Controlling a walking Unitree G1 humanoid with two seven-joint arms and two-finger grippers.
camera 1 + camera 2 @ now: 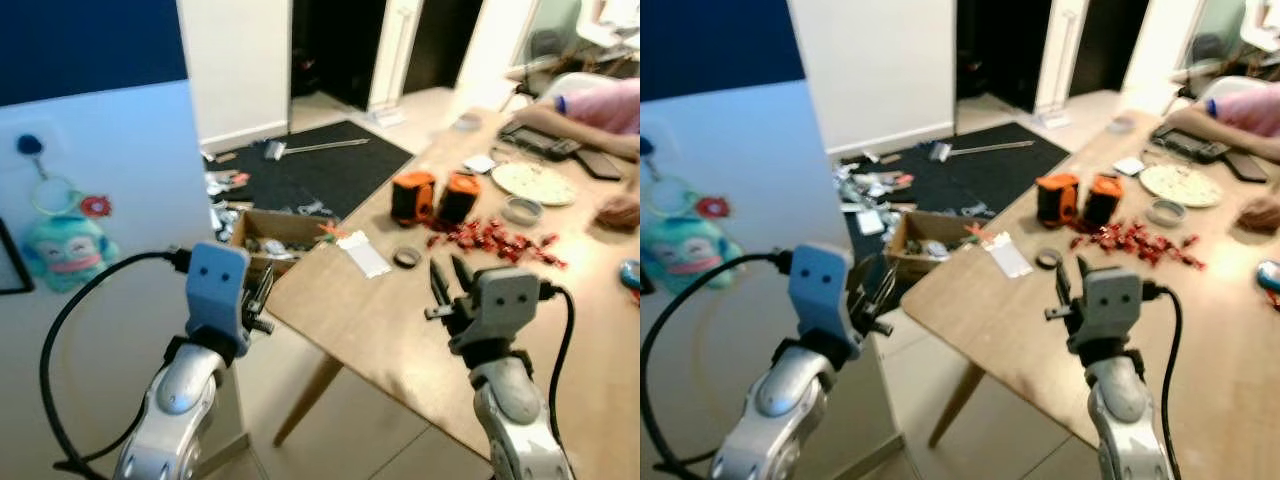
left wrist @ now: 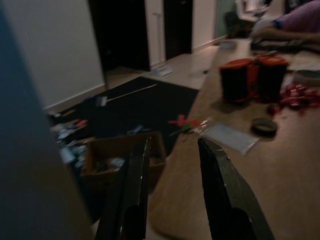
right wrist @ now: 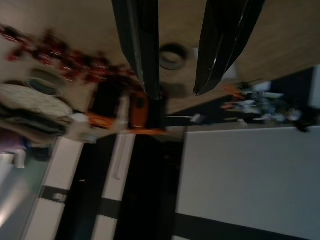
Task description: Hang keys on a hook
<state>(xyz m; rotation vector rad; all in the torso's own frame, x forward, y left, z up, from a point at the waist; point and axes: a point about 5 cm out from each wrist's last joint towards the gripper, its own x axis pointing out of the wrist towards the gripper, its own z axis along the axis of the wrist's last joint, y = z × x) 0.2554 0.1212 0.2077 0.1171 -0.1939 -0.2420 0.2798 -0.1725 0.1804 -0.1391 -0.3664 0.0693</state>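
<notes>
Two silver arms raised before a light wooden bench (image 1: 400, 330). The left gripper (image 1: 262, 300) is held just off the bench's near corner, beside the pale blue wall (image 1: 120, 180); its jaws stand apart with nothing between them, as the left wrist view shows. The right gripper (image 1: 447, 283) hovers over the bench top, jaws likewise apart and empty. A set of keys on a ring with a teal plush charm (image 1: 62, 245) hangs against the pale blue wall from a small dark blue hook (image 1: 28, 145), well to the left of the left gripper. On the bench lie two orange-and-black cylindrical containers (image 1: 435, 196), a scatter of red wrapped sweets (image 1: 495, 240), a small black ring (image 1: 406, 257) and a clear plastic bag (image 1: 363, 253). A person's arm in a pink sleeve (image 1: 595, 108) rests at the far end. An open cardboard box (image 1: 275, 238) sits on a black mat (image 1: 320, 170) on the floor.
</notes>
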